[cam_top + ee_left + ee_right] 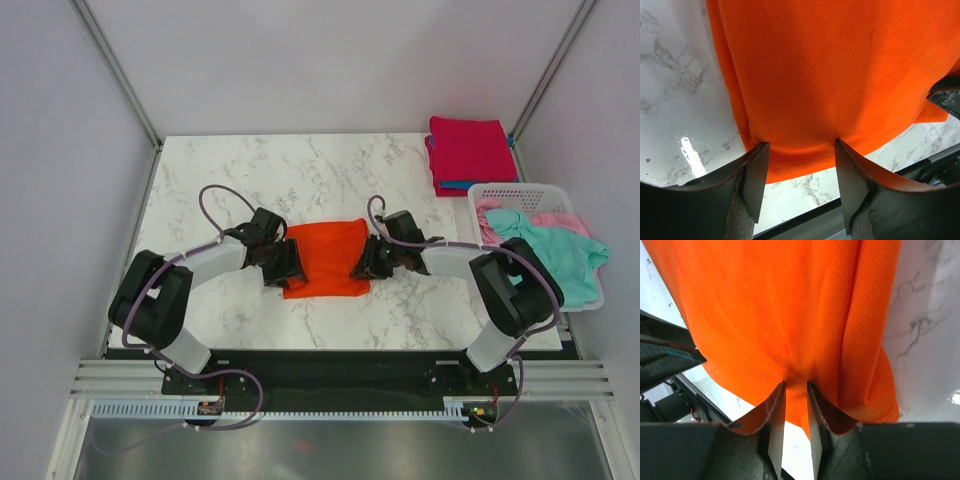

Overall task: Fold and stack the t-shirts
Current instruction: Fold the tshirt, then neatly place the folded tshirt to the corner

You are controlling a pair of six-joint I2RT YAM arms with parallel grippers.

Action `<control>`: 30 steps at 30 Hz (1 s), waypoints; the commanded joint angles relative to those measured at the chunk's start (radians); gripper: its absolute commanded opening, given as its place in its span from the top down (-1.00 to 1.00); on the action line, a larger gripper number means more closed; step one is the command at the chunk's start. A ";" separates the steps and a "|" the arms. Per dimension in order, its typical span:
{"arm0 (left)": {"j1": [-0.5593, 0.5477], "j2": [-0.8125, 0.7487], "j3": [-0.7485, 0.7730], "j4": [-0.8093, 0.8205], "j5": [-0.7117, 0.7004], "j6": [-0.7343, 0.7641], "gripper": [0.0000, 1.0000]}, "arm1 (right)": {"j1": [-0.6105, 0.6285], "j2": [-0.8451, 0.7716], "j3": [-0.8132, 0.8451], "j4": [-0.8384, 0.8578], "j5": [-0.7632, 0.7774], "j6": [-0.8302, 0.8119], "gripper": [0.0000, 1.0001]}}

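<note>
Orange-red cotton t-shirt [325, 258]: loose in slightly open right gripper [796, 385], loose between parted jaws of left gripper [801, 145]. Close both, then lift both evenly.

You see the shirt [790, 315] filling most of the view, bright orange, with soft folds running down it. Your right gripper [795, 386] sits at the shirt's lower edge. Its two fingers [775, 415] are close together, with a bunch of cloth loose between them. The table [930, 340], white with grey lines, shows right of the shirt. A black part of the left arm [665, 357] pokes in at the shirt's left.
</note>
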 commanded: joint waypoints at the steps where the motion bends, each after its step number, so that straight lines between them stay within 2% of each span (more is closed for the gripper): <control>1: -0.003 0.015 -0.004 0.053 -0.052 -0.006 -0.25 | 0.021 -0.039 -0.074 0.051 0.022 0.041 0.38; 4: -0.003 -0.034 0.049 -0.019 -0.086 0.019 -0.25 | 0.059 -0.107 -0.069 -0.025 0.060 0.050 0.30; 7: -0.003 -0.103 0.155 -0.144 -0.158 0.074 -0.29 | 0.090 -0.185 0.026 -0.176 0.106 0.009 -0.23; 8: -0.003 -0.116 0.190 -0.184 -0.175 0.113 -0.30 | 0.093 -0.220 0.091 -0.210 0.125 -0.003 -0.47; 11: -0.003 -0.169 0.313 -0.301 -0.201 0.195 -0.39 | 0.090 -0.256 0.235 -0.319 0.172 -0.068 -0.67; 15: -0.003 -0.275 0.353 -0.390 -0.184 0.227 -0.41 | 0.033 -0.257 0.356 -0.419 0.212 -0.149 -0.81; 17: -0.003 -0.370 0.323 -0.402 -0.173 0.226 -0.41 | -0.043 -0.247 0.362 -0.422 0.191 -0.172 -0.85; 22: -0.005 -0.583 0.179 -0.407 -0.176 0.223 -0.41 | -0.140 -0.132 0.372 -0.419 0.146 -0.236 -0.92; 24: -0.005 -0.681 0.130 -0.405 -0.188 0.229 -0.41 | -0.165 -0.072 0.382 -0.411 0.134 -0.260 -0.94; 28: -0.005 -0.795 0.083 -0.405 -0.256 0.227 -0.42 | -0.205 0.017 0.366 -0.327 0.077 -0.254 -0.96; 30: -0.003 -0.826 0.073 -0.392 -0.245 0.232 -0.42 | -0.214 0.066 0.348 -0.285 0.037 -0.237 -0.96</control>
